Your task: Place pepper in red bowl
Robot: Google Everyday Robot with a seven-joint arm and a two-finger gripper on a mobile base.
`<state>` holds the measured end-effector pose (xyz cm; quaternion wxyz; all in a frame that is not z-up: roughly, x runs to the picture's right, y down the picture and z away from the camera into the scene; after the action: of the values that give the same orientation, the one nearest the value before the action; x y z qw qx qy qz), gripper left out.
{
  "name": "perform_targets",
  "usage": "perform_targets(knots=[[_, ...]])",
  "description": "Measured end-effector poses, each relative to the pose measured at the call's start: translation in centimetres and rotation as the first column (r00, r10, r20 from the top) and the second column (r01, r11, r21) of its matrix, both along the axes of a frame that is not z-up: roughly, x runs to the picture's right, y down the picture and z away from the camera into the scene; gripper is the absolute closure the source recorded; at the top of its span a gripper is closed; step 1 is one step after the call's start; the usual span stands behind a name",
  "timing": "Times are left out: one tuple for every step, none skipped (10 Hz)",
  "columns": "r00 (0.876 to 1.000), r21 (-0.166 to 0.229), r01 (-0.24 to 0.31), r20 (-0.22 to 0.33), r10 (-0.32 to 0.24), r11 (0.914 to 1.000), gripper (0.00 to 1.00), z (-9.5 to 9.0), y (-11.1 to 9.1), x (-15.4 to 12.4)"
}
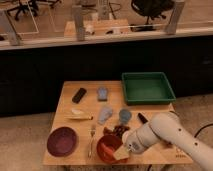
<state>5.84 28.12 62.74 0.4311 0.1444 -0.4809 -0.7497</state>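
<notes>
Slim bright-red pepper [111, 148] is held by the gripper over the round, glossy orange-red bowl [103, 151], lower centre of frame, partly hidden by the arm. End effector [121, 153] on a smooth white arm sits over the bowl's right rim, fingers closed on the pepper. Dark brown lumpy cluster [119, 130] just above the bowl. Wide, shallow maroon bowl [62, 141] lower left on the pale wooden desk [150, 112]; green rectangular tray [147, 88] upper right.
</notes>
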Motion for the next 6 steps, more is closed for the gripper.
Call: perform_targets(knots=[[1.000, 0.001, 0.002, 0.001, -0.002, 1.0000, 0.86, 0.01, 0.05, -0.04], [1.000, 0.001, 0.003, 0.002, -0.003, 1.0000, 0.86, 0.04, 0.13, -0.09], [1.000, 0.002, 0.004, 0.002, -0.004, 1.0000, 0.86, 0.05, 0.17, -0.12], [1.000, 0.002, 0.005, 0.003, -0.005, 1.0000, 0.86, 0.04, 0.19, -0.15], [1.000, 0.003, 0.005, 0.004, -0.005, 1.0000, 0.86, 0.04, 0.20, -0.18], [1.000, 0.003, 0.005, 0.005, -0.005, 1.0000, 0.86, 0.04, 0.21, -0.21]])
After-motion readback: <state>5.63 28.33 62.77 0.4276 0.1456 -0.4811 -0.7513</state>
